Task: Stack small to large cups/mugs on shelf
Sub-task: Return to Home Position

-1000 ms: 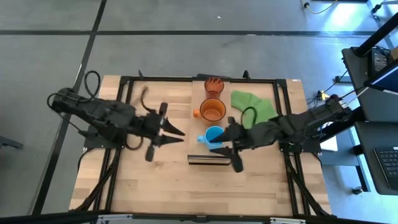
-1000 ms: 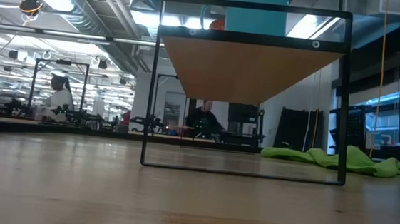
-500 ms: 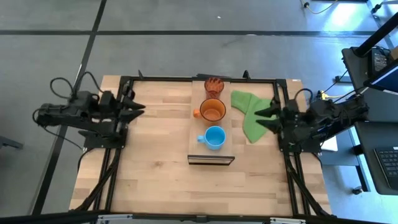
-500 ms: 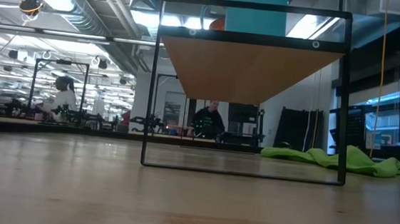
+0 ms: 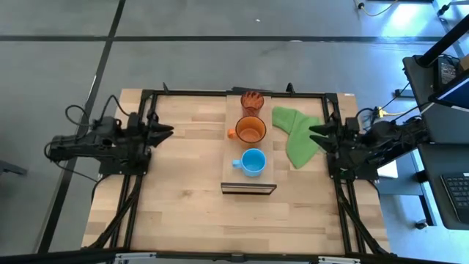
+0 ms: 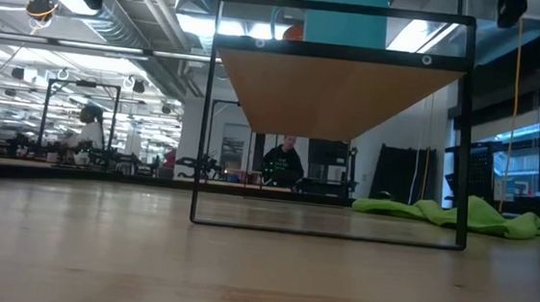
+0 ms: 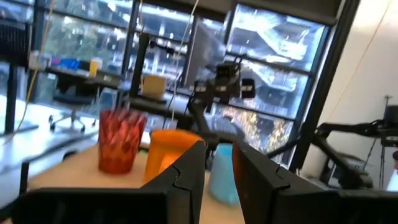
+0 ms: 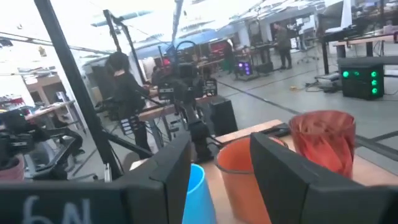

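Observation:
Three cups stand in a row on the light-wood shelf (image 5: 231,176) in the middle of the table. The reddish-brown ribbed cup (image 5: 252,100) is farthest, the orange handled mug (image 5: 250,130) is in the middle, and the light blue handled mug (image 5: 253,162) is nearest, by the shelf's dark end (image 5: 249,188). Each rests on its base. My left gripper (image 5: 167,131) is open and empty at the table's left edge, pointing at the shelf. My right gripper (image 5: 314,133) is open and empty at the right edge. Both wrist views show the cups beyond the fingers, farther off (image 7: 121,140) (image 8: 322,140).
A green cloth (image 5: 297,132) lies on the table between the shelf and my right gripper. The shelf stands on a thin black frame (image 6: 205,117), with open room under it. Black frame rails (image 5: 234,93) run along the table's far and side edges. People are in the room behind.
Both arms have drawn back from the shelf. My left gripper has gone toward the table's left edge. My right gripper has left the blue mug's side and gone toward the right edge. The three cups have stayed where they were.

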